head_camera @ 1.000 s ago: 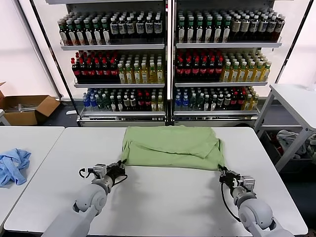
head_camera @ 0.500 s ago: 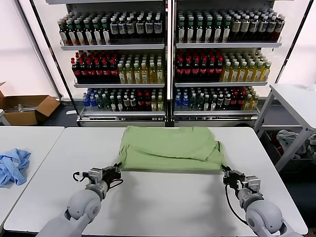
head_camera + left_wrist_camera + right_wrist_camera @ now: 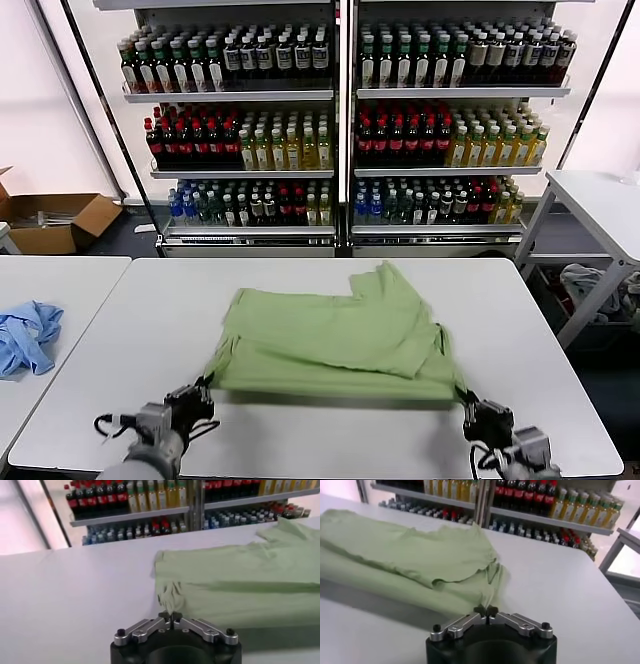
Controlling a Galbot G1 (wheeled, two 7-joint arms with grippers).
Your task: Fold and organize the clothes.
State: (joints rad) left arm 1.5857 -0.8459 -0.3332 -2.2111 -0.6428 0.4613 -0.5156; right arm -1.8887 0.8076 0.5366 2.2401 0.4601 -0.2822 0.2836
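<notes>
One green polo shirt [image 3: 335,335], near corners pinched by left gripper [image 3: 203,392], right gripper [image 3: 468,403]

We see the green polo shirt [image 3: 335,335] folded on the white table [image 3: 520,300], its near edge raised off the surface. Our left gripper [image 3: 203,392] pinches the near left corner, and our right gripper [image 3: 468,408] pinches the near right corner, both close to the table's front edge.

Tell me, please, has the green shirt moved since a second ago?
Yes. The green shirt has come toward the robot, away from the bottle shelves.
</notes>
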